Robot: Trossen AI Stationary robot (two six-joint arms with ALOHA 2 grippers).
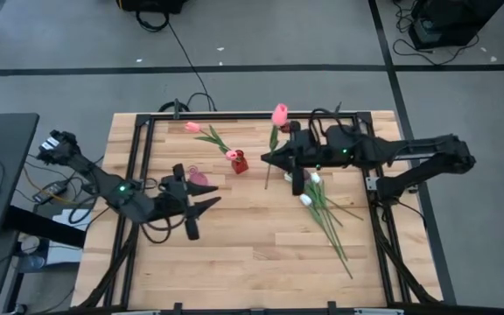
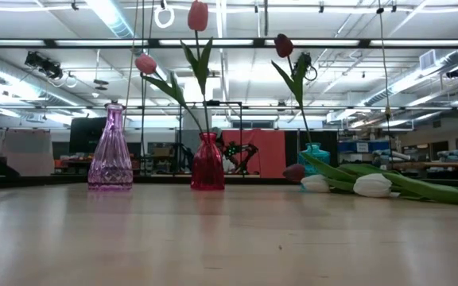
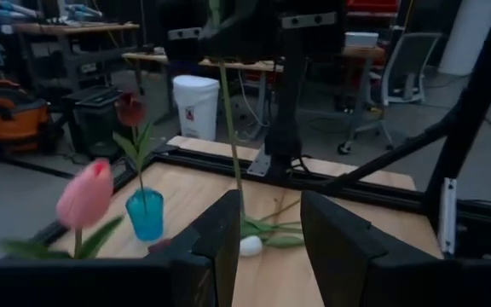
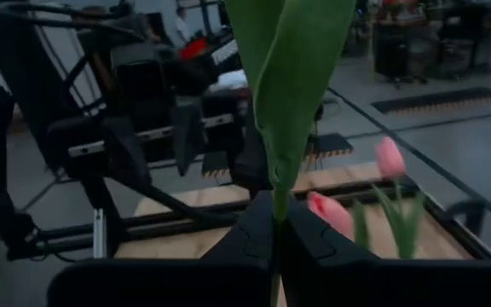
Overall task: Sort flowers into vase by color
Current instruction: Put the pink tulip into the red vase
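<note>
Right claw (image 1: 280, 158) pinches a pink tulip (image 1: 280, 115) by its stem, held upright just beside the red vase (image 1: 240, 162). Left claw (image 1: 201, 203) spread, empty. White tulips (image 1: 308, 198) lie on worktop (image 1: 252, 254) below right claw.

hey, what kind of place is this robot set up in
Probably a robotics lab or workshop: a wooden table on bare grey floor, strip lights and exposed ceiling rails overhead, and workbenches, an office chair and a white bucket in the background.
</note>
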